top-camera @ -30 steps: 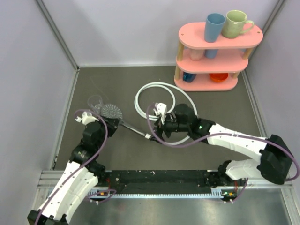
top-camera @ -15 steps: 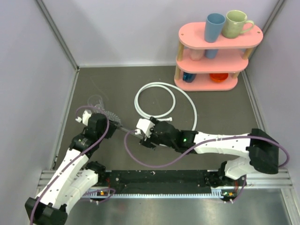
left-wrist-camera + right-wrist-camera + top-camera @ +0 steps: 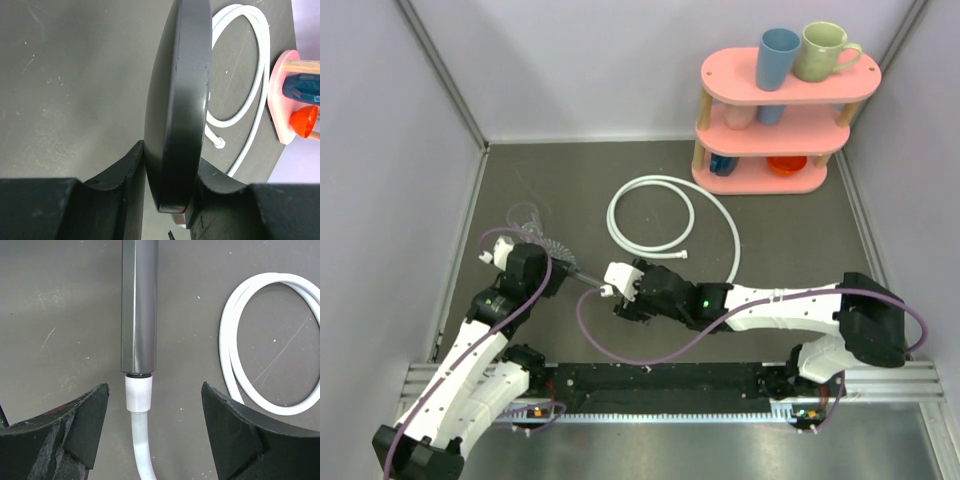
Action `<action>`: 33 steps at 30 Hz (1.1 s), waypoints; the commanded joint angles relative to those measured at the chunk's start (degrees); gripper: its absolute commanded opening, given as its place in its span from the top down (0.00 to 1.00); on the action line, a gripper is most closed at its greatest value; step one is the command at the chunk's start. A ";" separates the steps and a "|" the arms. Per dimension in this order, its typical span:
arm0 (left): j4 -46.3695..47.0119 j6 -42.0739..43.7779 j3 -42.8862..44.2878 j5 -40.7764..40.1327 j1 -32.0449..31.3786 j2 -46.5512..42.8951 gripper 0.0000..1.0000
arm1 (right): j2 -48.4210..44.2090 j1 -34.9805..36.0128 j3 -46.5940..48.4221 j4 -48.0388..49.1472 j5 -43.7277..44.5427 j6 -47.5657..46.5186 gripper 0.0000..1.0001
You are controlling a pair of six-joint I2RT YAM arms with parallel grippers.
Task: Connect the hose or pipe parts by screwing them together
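Note:
The dark grey shower head [image 3: 177, 100] stands on edge between the fingers of my left gripper [image 3: 172, 185], which is shut on its handle near the head. In the top view the shower head [image 3: 556, 250] is held by the left gripper [image 3: 545, 266], and its handle [image 3: 588, 277] points right toward my right gripper [image 3: 612, 291]. In the right wrist view the handle [image 3: 139, 305] meets the hose's white end fitting [image 3: 138, 392]. My right gripper [image 3: 152, 405] stands open on both sides of that fitting without touching it. The white hose [image 3: 650, 215] lies in loops behind.
A pink shelf [image 3: 785, 110] with mugs and cups stands at the back right. A small clear cup [image 3: 525, 214] sits just behind the shower head. Hose loops [image 3: 235, 340] lie behind the right gripper. Grey walls close in the mat on three sides.
My right gripper has moved left along the handle to the fitting, its jaws narrowing somewhat. The left gripper has turned the shower head a little.

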 commanded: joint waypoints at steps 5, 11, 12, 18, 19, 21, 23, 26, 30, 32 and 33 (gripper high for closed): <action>2.56 -2.02 2.58 -0.78 -0.05 -1.47 1.00 | 0.54 1.93 -0.22 2.52 0.16 0.11 0.31; 1.86 -2.11 3.37 -0.35 -0.05 -0.95 1.00 | 3.35 2.02 0.39 2.87 1.21 -0.33 0.32; 1.59 -2.19 3.37 -0.26 -0.05 -0.77 1.00 | 3.62 2.02 0.48 2.87 1.39 -0.33 0.33; 1.68 -2.28 3.28 0.62 -0.05 -1.56 1.00 | 4.67 1.93 0.04 3.92 2.62 0.03 0.80; 2.29 -1.85 2.84 1.14 -0.05 -1.91 1.00 | 4.50 2.02 -0.40 4.53 2.53 0.03 0.95; 8.59 2.26 1.18 4.91 -0.05 -4.01 1.00 | 3.19 1.67 -1.27 7.16 -0.95 0.72 1.00; 14.92 5.79 -3.38 8.17 -0.05 -6.30 1.00 | 1.60 -0.96 -3.03 9.10 -6.67 3.17 1.00; 26.95 9.05 -12.08 11.69 -0.05 -12.09 1.00 | -2.09 -7.72 -6.72 14.72 -23.26 7.21 1.00; 53.79 8.79 -29.36 17.31 -0.05 -20.80 1.00 | -4.38 -18.26 -10.76 23.86 -48.37 15.12 1.00; 59.75 9.05 -33.09 18.02 -0.05 -20.64 1.00 | -3.77 -22.04 -10.94 25.45 -52.73 18.12 1.00; 60.99 9.92 -34.59 18.55 -0.05 -20.46 1.00 | -3.33 -22.67 -11.12 25.54 -55.71 18.83 1.00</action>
